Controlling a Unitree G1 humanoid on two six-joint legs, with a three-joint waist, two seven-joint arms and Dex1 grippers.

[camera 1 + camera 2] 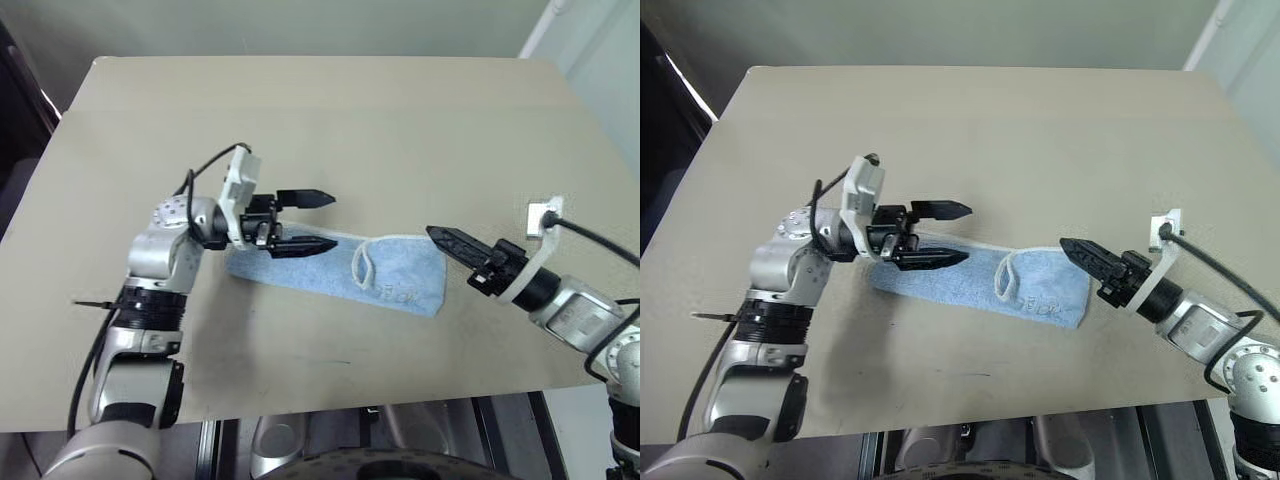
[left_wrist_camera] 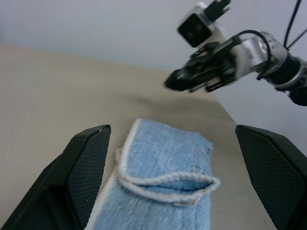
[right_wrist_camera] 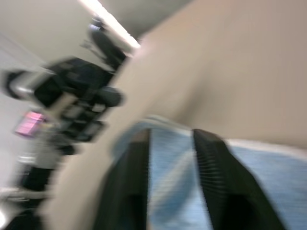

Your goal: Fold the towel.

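Towel lies on the tan bench, between our two arms, already doubled into a long narrow strip that runs from near the left end effector toward the right one. It is light-blue terry, fluffy and matte, edged with a thin white hem that curls up where the top layer ends, and a small white loop stands out near its middle. Faint lettering shows near its right end.

We judge it light, soft and limp. It will sag and drape if lifted by one point, and the pile should give the fingers good friction. The hemmed corners at the short ends look like the best places to pinch, taking both layers together so the fold does not slide apart. A grip on the loop alone would likely let the strip dangle and twist.

Our left end effector hovers over the left end of the strip with its fingers spread wide and nothing between them. Our right end effector points at the towel's right end from just beside it, its black ribbed fingers drawn narrow with only a slim gap, holding nothing. The bench surface is smooth and plain.
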